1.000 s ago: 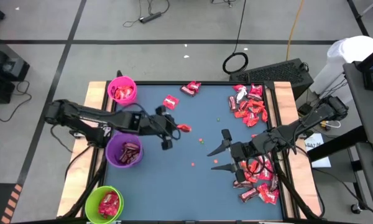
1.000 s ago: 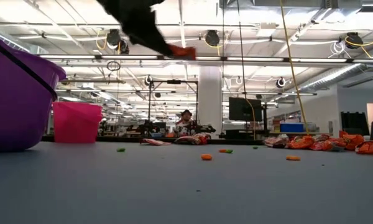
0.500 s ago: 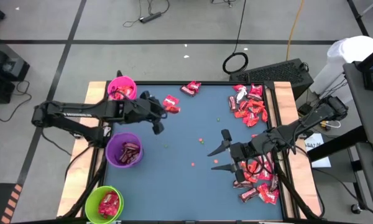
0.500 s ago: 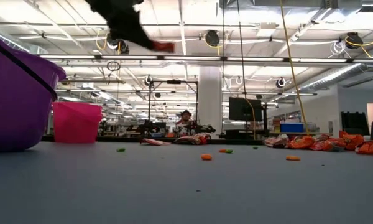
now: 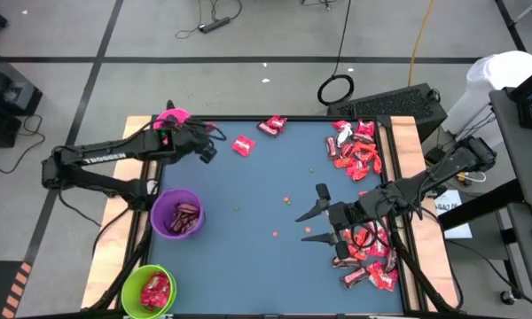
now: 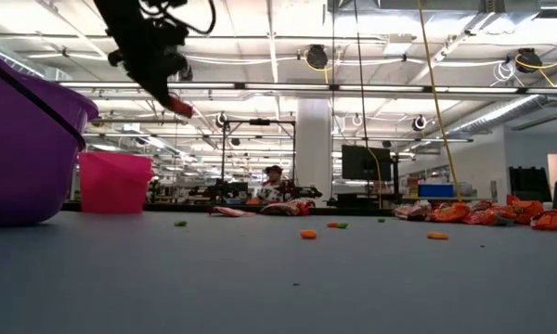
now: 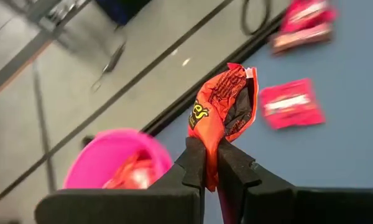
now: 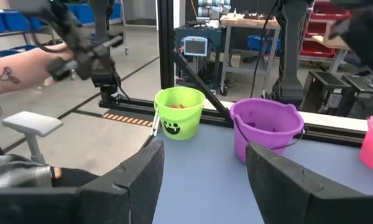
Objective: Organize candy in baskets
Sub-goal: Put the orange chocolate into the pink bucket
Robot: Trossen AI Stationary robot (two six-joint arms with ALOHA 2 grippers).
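Left gripper (image 7: 211,163) is clamped tight on one orange-red candy wrapper (image 7: 225,112), pinching its lower end so the rest sticks up past the fingertips. It's hanging up in the air, and the pink basket (image 7: 115,160) sits right below and just beside it, with a few red pieces already inside. From overhead the arm's wrist covers most of that pink basket (image 5: 171,115), so only a bit of the rim peeks out. A loose red candy piece (image 5: 243,145) lies on the blue table (image 5: 248,239) near the gripper, a bit further out from the basket.

Purple basket (image 5: 177,213) is further to the front along the left arm's side, holding some dark brown pieces, and the lime green basket (image 5: 148,290) is beyond that at the table's corner with red ones in it.

Right gripper (image 5: 317,219) is well away on the other side of the table, fingers spread wide with nothing between them, hovering just beside the big candy pile (image 5: 368,248) along that edge.
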